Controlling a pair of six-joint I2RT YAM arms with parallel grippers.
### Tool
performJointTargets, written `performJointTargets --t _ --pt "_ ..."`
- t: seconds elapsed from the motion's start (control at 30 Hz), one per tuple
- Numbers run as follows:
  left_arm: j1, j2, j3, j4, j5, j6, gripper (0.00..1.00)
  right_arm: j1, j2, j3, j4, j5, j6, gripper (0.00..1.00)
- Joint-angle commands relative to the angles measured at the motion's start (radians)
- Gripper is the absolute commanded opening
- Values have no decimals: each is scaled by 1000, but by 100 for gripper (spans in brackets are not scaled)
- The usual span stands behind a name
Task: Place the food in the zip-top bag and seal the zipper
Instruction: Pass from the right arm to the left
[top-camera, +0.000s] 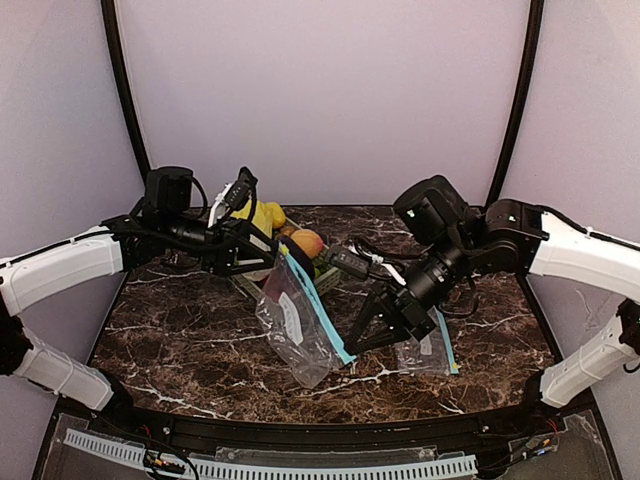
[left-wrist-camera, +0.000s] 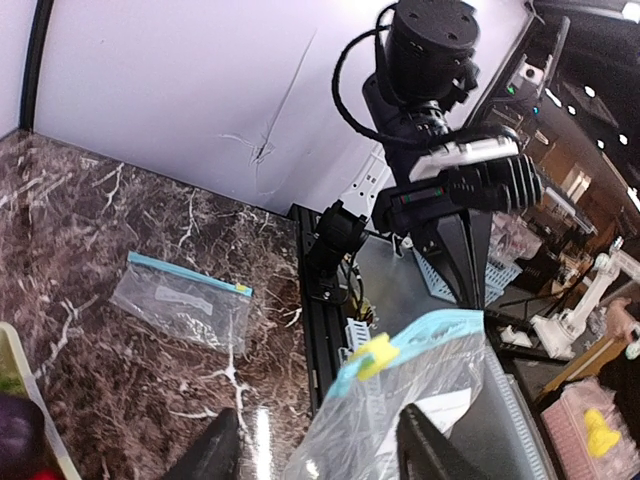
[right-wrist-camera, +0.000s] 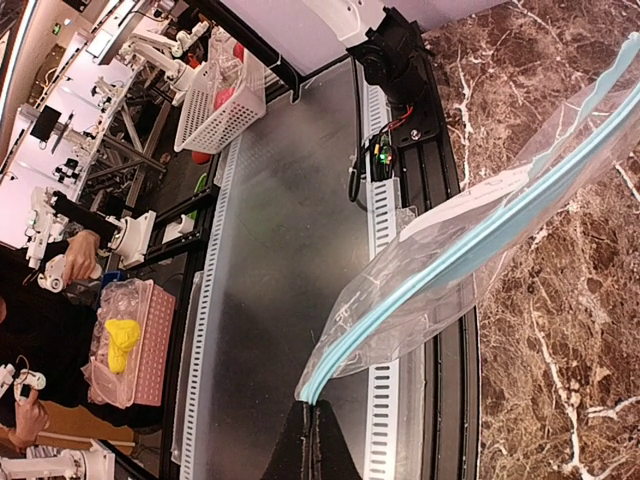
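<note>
Bag: the zip-top bag (top-camera: 295, 330) hangs over the middle of the worktop, strung by its teal zipper edge between the two arms. It looks empty to me.
Right gripper: the right gripper (top-camera: 353, 345) has its fingers pressed together on the zipper end nearer the near edge.
Left gripper: the left gripper (top-camera: 263, 258) is at the far end of the zipper. Its own camera shows the fingers apart with the bag between them and the contact out of frame, so I can't tell whether it grips.
Food: the peach (top-camera: 307, 243) and the eggplant (left-wrist-camera: 18, 437) sit in the tray (left-wrist-camera: 30, 395) toward the far edge, just behind the left gripper. I can pick out some green fruit, partly hidden.
Slider: the yellow slider (left-wrist-camera: 375, 352) is near the left gripper's end.
Spare bag: the spare bag (top-camera: 428, 352) lies flat toward the near right corner.
Doing it well: I'd say pin one end and leave the zipper a little slack, since a taut one holds the mouth shut. Turn the mouth upward close to the tray.
</note>
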Motion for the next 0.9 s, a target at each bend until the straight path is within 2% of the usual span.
performJointTargets --t 0.0,0.07,0.3,0.5,0.57,0.7,0.87 --pt "-9 12 3 10 37 -9 65 -13 -34 -5 49 -39 14 0" --pt "-14 15 4 12 40 -11 70 -15 -35 -7 50 -41 14 0" --pt "-22 17 1 21 38 -16 63 -25 -36 -26 56 -58 19 0" --pt "-23 16 -7 36 11 -23 69 -25 -26 -32 75 -90 25 0" --pt "-24 17 -8 47 15 -30 64 -26 -25 -29 75 -86 24 0" --pt "-25 19 -7 50 20 -32 46 -29 -25 -31 73 -84 24 0" --pt "-25 22 -7 50 25 -32 31 -42 -29 -48 72 -86 24 0"
